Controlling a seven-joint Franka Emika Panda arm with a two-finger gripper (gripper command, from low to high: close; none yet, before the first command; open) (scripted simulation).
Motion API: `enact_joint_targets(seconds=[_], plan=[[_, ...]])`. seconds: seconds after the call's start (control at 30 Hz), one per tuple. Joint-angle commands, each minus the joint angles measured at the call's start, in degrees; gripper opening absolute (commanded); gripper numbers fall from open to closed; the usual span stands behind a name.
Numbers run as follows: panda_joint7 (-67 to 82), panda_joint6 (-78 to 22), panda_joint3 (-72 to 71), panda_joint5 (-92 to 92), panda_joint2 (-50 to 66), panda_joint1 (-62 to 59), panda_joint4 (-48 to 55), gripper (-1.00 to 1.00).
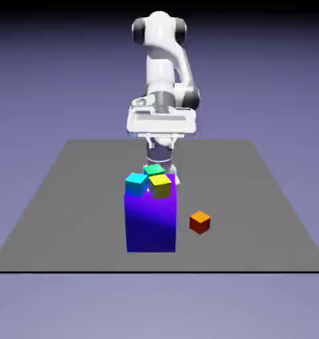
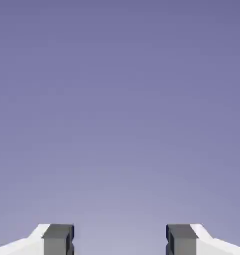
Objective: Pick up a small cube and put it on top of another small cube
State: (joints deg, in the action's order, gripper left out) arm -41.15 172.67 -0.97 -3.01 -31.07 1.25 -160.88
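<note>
Exterior view, 4 small cubes point(image 1: 200, 222), smooth violet block point(image 1: 150, 222)

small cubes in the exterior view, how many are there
4: cyan, green and yellow clustered at the block's top, orange on the table; others may be hidden.

Three cubes point(image 1: 160, 187) sit on the block point(image 1: 151, 222) in front of the fingers point(image 2: 59, 241). Another cube point(image 1: 200, 222) lies to the exterior view's right.
</note>
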Motion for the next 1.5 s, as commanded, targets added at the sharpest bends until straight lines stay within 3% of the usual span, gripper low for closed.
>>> enact_joint_targets(seconds=[0.0,0.83,1.17,1.2,1.47], plan=[[1.08,-1.11,-0.80,-2.50,1.32,0.47,0.10,0.00],[28.14,-28.74,-20.88,-64.79,34.27,12.09,2.71,0.00],[15.38,-29.33,-15.77,-83.88,49.06,11.42,8.65,0.00],[15.38,-29.33,-15.76,-83.88,49.06,11.42,8.65,-1.00],[27.93,-29.13,-20.91,-66.45,35.35,12.21,3.01,-1.00]])
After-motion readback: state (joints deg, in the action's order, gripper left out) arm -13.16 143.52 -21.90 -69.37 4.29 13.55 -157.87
